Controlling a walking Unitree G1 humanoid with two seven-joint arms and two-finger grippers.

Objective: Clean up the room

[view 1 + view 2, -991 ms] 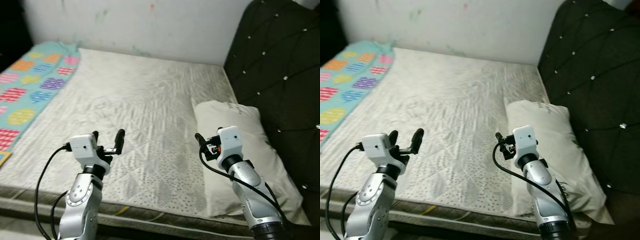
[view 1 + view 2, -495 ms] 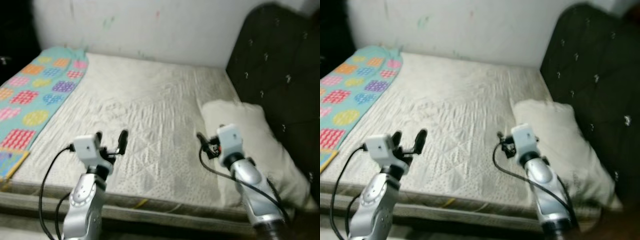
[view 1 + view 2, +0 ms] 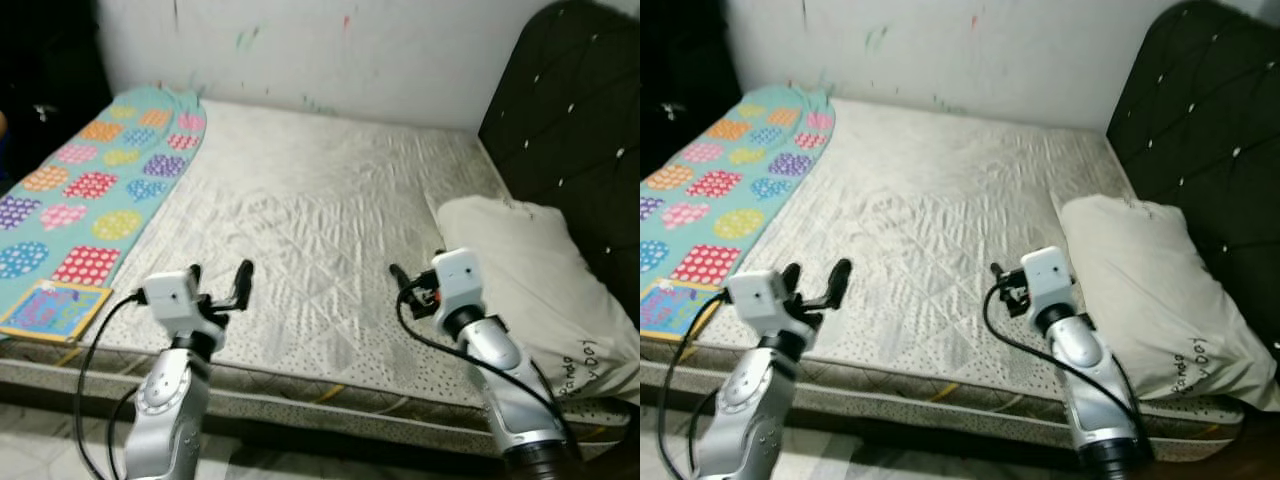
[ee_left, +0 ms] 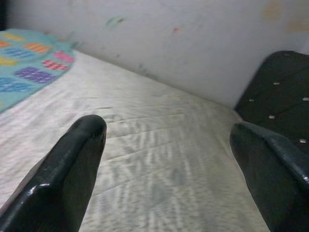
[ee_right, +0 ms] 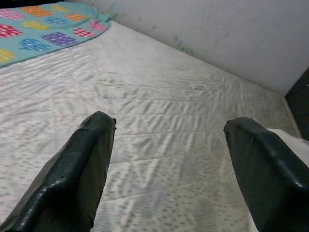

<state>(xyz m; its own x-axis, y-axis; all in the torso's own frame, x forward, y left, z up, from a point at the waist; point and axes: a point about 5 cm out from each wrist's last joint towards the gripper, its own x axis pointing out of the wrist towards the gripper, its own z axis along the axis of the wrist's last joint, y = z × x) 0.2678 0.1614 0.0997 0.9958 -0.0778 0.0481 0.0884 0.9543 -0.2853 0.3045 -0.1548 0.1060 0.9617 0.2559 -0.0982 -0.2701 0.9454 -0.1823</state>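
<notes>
Two claws hang above the bed's near edge, well apart, and we find both with fingers spread wide and holding nothing: the left claw [image 3: 218, 282] toward the blanket side, the right claw [image 3: 410, 286] just beside the pillow. Between them we note open mattress [image 3: 320, 210], pale and quilted, running back to a scuffed white wall [image 3: 330, 50]. A patterned blanket [image 3: 90, 190] of coloured patches lies along the left edge, a flat book [image 3: 55, 310] at its near corner. The soft white pillow [image 3: 530, 290] lies against the dark tufted headboard [image 3: 580, 130].
</notes>
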